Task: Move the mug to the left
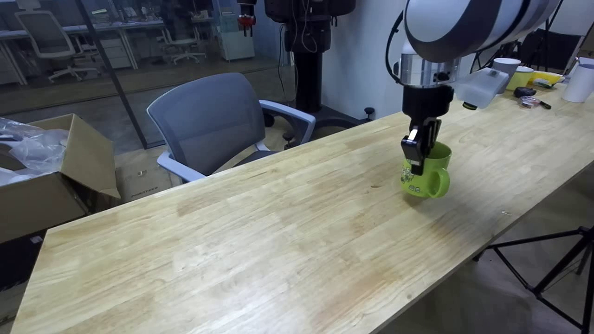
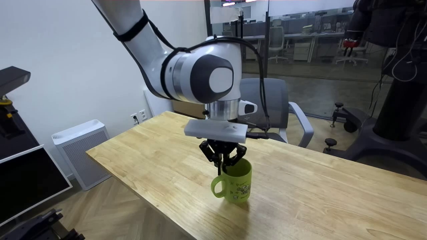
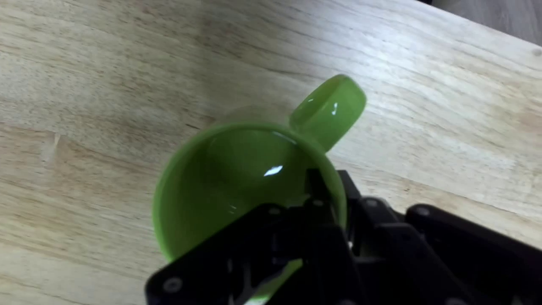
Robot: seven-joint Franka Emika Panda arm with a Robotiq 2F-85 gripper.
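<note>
gripper [image 3: 332,182]: you are clamping the wall of the mug [image 2: 237,186], one finger inside, one outside
mug: you are holding it upright under the gripper
table [image 1: 260,250]: spreading beneath the gripper

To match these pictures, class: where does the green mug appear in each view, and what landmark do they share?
In an exterior view: green mug, right of centre, mid-height.
In an exterior view: green mug, lower half, just right of centre.
Wrist view: green mug, large, slightly left of and below centre.
Shared landmark: the claw at the mug's rim.
</note>
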